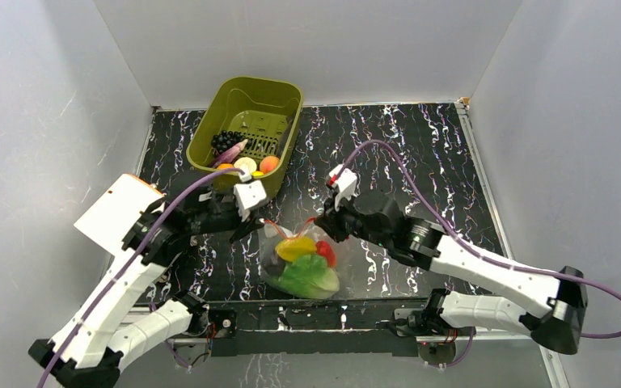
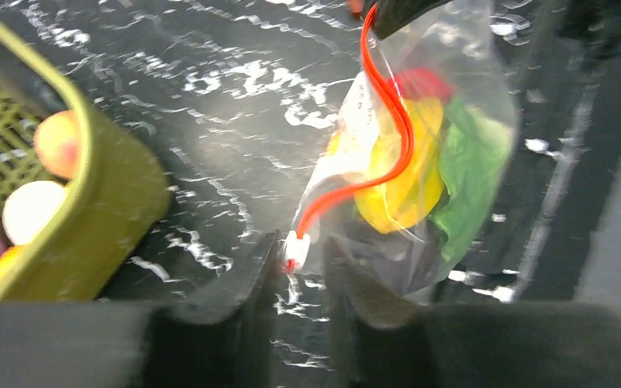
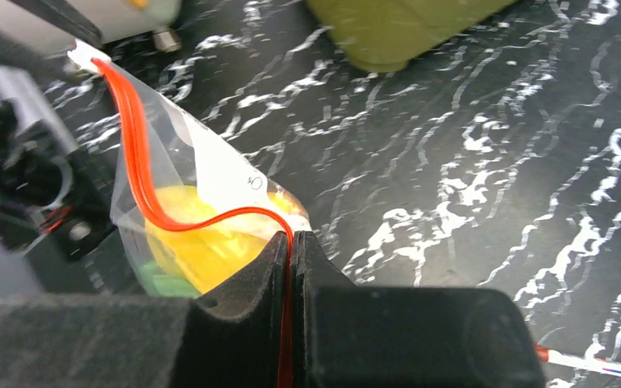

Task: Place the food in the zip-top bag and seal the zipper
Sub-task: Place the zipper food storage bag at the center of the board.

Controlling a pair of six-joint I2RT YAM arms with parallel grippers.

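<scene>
The clear zip-top bag (image 1: 268, 275) hangs between both grippers at the near middle of the table. It holds the green-white cabbage (image 1: 311, 279), a red strawberry (image 1: 326, 253), a yellow piece (image 1: 295, 247) and a dark purple ball (image 1: 273, 263). Its red-orange zipper (image 1: 280, 231) sags in a curve between the grippers. My right gripper (image 3: 291, 236) is shut on the zipper (image 3: 133, 137), which runs between its pads. My left gripper (image 2: 301, 244) is at the zipper's other end; the white end tab (image 2: 295, 249) sits in the gap between its parted fingers.
The olive-green bin (image 1: 287, 85) stands at the back left, behind the left gripper, with black grapes (image 1: 225, 139), orange and yellow pieces and a purple piece inside. It also shows in the left wrist view (image 2: 105, 186). A red-and-white stick (image 3: 590, 364) lies on the table right of the right gripper.
</scene>
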